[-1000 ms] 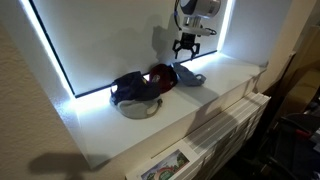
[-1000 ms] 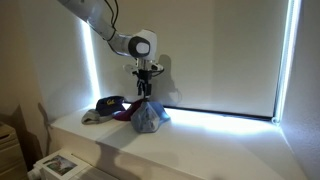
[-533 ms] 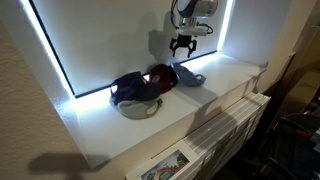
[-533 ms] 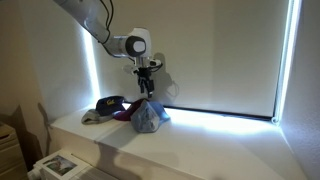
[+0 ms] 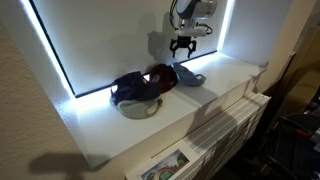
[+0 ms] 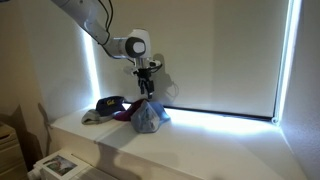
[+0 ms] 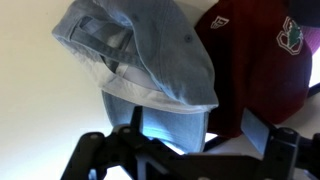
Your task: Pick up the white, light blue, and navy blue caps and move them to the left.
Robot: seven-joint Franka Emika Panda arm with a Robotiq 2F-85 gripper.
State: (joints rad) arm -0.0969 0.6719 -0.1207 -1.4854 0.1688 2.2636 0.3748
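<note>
A light blue cap (image 5: 188, 76) lies on the white ledge, and it also shows in the other exterior view (image 6: 149, 118) and in the wrist view (image 7: 140, 50). A navy blue cap (image 5: 133, 90) lies further along the ledge on top of a white cap (image 5: 141, 109), and the navy one also shows in an exterior view (image 6: 105, 104). A maroon cap (image 5: 160, 76) sits between them and fills the wrist view's right side (image 7: 255, 60). My gripper (image 5: 183, 45) hangs open and empty above the light blue cap, jaws down (image 7: 200, 135).
The white ledge (image 5: 215, 75) runs along a wall with a drawn blind (image 6: 220, 55) lit at its edges. Below the ledge's front edge is a white slatted radiator. Papers (image 6: 55, 165) lie on a lower surface nearby.
My gripper has stayed at the same height above the light blue cap and shifted a little sideways. The caps have not moved.
</note>
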